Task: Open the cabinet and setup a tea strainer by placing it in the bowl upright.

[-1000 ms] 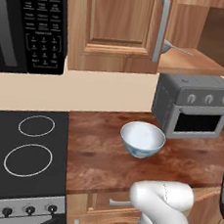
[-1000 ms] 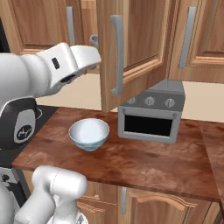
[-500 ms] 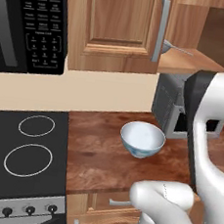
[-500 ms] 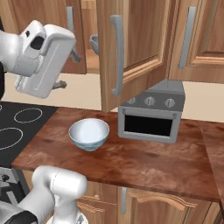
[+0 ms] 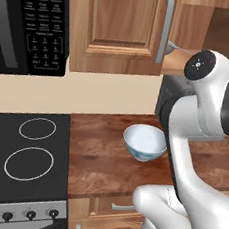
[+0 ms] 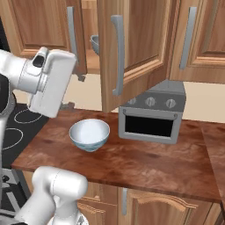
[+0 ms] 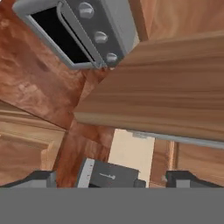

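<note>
The cabinet point(image 6: 140, 39) has its right door swung open toward me, and the left door point(image 5: 116, 26) is closed. On the shelf inside rests the grey tea strainer point(image 6: 94, 43), its rim and thin handle also showing past the left door's edge point(image 5: 172, 46). The white bowl point(image 6: 89, 134) stands upright on the wooden counter, and the left base view shows the bowl point(image 5: 143, 142) beside my arm. My gripper point(image 6: 74, 91) hangs open above and left of the bowl, below the strainer, holding nothing. The gripper point(image 7: 113, 178) looks along the open door's lower edge point(image 7: 162, 92).
A grey toaster oven point(image 6: 151, 118) stands on the counter right of the bowl, under the open door. A black microwave point(image 5: 31, 21) hangs at the left above a black stovetop point(image 5: 23, 161). More closed cabinet doors point(image 6: 206, 35) continue to the right.
My arm has swung in from the side, and the hand has come down to hang above the counter left of the bowl. The jaws stay open. Bowl and strainer have not moved.
</note>
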Available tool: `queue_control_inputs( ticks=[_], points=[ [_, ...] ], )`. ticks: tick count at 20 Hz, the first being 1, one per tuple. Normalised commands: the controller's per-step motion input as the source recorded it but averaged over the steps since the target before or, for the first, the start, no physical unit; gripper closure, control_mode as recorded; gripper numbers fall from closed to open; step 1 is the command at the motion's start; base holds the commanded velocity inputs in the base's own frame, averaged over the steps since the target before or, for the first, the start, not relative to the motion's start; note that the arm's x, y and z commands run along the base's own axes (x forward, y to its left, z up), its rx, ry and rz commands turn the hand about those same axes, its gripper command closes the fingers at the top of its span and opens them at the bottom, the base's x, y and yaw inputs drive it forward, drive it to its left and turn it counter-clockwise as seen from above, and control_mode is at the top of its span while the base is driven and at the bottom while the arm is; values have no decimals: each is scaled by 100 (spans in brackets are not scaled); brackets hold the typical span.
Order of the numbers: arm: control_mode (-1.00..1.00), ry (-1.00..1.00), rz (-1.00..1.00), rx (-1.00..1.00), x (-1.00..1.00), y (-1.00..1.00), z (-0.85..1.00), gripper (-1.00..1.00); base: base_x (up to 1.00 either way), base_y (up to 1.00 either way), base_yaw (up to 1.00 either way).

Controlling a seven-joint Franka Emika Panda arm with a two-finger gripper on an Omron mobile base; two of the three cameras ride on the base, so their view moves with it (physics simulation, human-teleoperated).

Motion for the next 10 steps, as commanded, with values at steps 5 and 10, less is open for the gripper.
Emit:
queue_control_inputs(
  ticks=[5, 10],
  points=[
    [-100, 12, -15, -4, 0, -31, -23, -100, 0, 0, 0],
    [-100, 4, -2, -13, 11, -2, 5, -100, 0, 0, 0]
  ],
)
